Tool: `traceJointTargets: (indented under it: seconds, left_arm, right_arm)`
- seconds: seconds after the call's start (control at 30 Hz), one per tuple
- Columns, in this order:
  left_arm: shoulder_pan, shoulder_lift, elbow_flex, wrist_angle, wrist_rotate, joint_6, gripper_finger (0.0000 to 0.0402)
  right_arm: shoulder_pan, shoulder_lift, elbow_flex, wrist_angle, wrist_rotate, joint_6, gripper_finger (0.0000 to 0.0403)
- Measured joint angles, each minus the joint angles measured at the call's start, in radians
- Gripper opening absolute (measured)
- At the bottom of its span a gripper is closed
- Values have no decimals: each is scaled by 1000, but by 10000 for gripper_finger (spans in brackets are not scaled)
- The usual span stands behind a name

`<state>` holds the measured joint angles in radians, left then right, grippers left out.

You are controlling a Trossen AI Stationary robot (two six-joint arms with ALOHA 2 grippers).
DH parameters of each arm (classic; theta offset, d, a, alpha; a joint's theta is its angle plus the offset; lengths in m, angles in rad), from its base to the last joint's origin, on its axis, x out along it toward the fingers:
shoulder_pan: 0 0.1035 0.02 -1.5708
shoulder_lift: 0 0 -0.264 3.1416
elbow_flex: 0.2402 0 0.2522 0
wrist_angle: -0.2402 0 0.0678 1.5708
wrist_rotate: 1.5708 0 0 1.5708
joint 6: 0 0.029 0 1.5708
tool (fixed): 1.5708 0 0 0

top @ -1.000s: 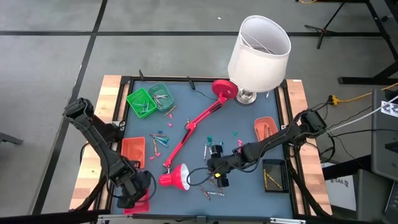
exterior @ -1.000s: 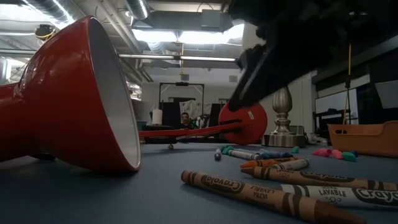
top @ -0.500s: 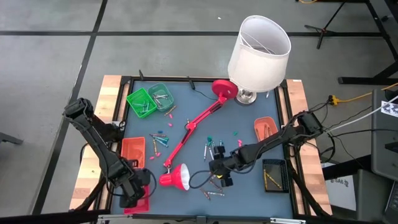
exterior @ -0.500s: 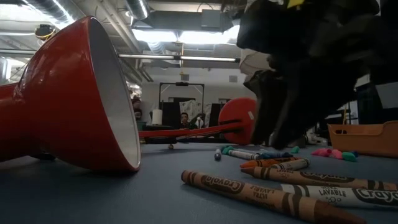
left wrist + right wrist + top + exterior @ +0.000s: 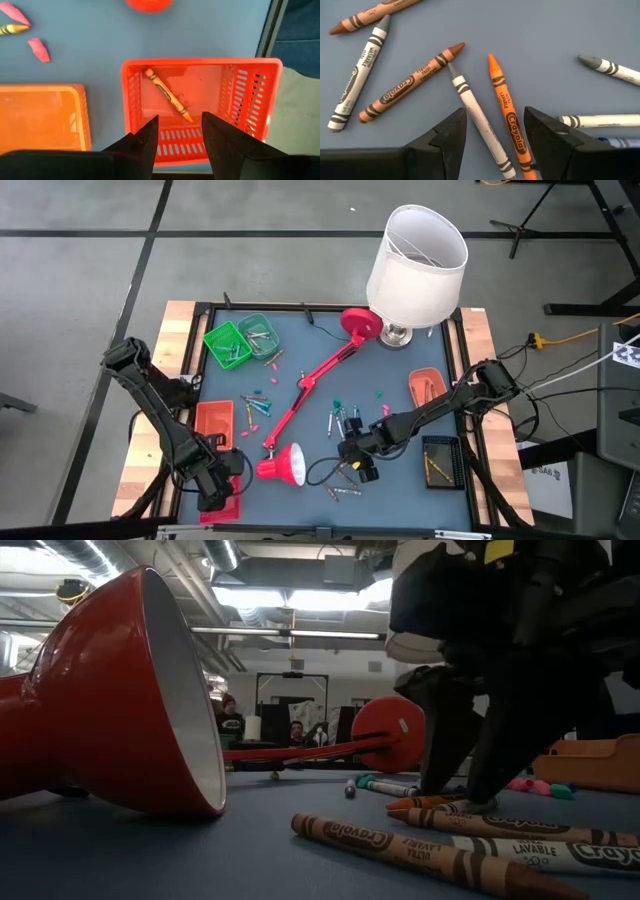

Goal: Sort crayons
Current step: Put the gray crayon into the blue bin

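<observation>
Flanking the right tool [image 5: 358, 463]: toppled red lamp [image 5: 283, 466], scattered crayons [image 5: 343, 492].

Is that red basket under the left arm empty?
No, the red basket holds one yellow-orange crayon lying loose below the open left gripper.

Left hand [image 5: 177, 137] newly opened over red basket [image 5: 252, 90], right hand [image 5: 495, 132] lowered onto crayons [image 5: 507, 115]

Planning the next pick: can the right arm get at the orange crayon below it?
Probably yes: the right gripper hangs open right over the orange crayon, nothing covering it, though a grey crayon lies close beside.
</observation>
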<state>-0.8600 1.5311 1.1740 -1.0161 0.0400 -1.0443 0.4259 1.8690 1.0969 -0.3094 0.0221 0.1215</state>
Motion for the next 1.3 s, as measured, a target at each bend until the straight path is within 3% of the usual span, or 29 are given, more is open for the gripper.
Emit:
traceJointTargets:
  seconds: [0.57, 1.3]
  left_arm:
    - [0, 0, 0, 21, -25, 0, 134]
    - [1, 0, 0, 41, -45, 0, 134]
  right_arm:
    - [8, 0, 0, 31, -95, -81, 198]
    - [25, 37, 3, -4, -58, -112, 195]
